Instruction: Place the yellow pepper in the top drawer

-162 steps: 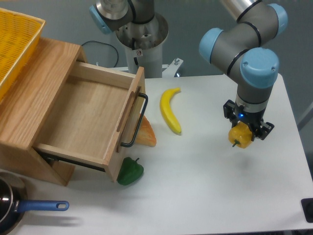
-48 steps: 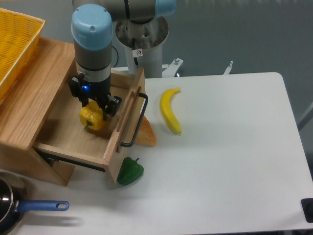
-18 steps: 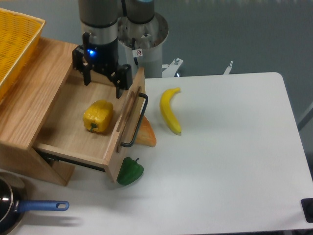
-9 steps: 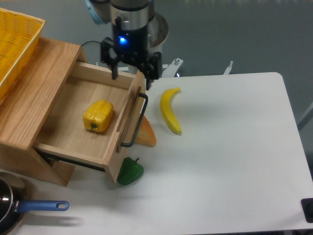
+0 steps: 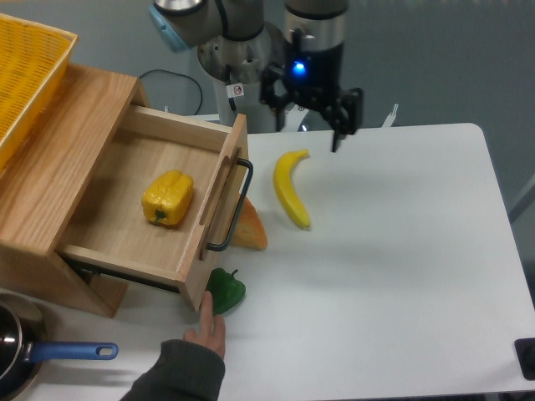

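pan [image 5: 17, 355] being cut off at near-left edge | one yellow pepper [image 5: 168, 198] lying in top drawer [image 5: 125, 251] | one banana [image 5: 290, 189] | gripper [image 5: 306, 124] jaws standing apart, empty

yellow pepper [image 5: 168, 198] lying in open top drawer [image 5: 117, 247], tool [image 5: 308, 117] empty above table

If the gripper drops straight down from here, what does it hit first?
Probably the bare white table, just beyond the stem end of the curved yellow banana; the open two-finger gripper looks slightly offset from it, but depth is unclear.
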### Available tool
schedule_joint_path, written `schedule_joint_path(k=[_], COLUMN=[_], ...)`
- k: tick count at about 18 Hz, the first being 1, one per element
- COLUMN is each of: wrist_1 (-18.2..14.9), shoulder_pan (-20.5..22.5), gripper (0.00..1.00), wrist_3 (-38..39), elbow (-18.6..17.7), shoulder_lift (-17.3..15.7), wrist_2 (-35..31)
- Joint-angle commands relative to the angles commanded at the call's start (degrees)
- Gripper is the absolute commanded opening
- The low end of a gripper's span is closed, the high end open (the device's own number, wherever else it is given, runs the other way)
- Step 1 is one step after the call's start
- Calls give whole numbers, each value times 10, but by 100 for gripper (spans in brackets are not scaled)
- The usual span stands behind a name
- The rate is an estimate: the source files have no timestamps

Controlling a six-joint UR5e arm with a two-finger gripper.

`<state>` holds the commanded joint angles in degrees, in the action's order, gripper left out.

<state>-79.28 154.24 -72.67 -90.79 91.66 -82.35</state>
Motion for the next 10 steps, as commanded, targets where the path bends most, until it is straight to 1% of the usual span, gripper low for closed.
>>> schedule_joint_path(k=[3, 10], wrist_1=[1, 2], shoulder_pan=[11, 19], gripper=[100, 100], wrist_3=[-6, -17], elbow=[1, 2], shoulder_lift=[4, 11], wrist_2=[-1, -5])
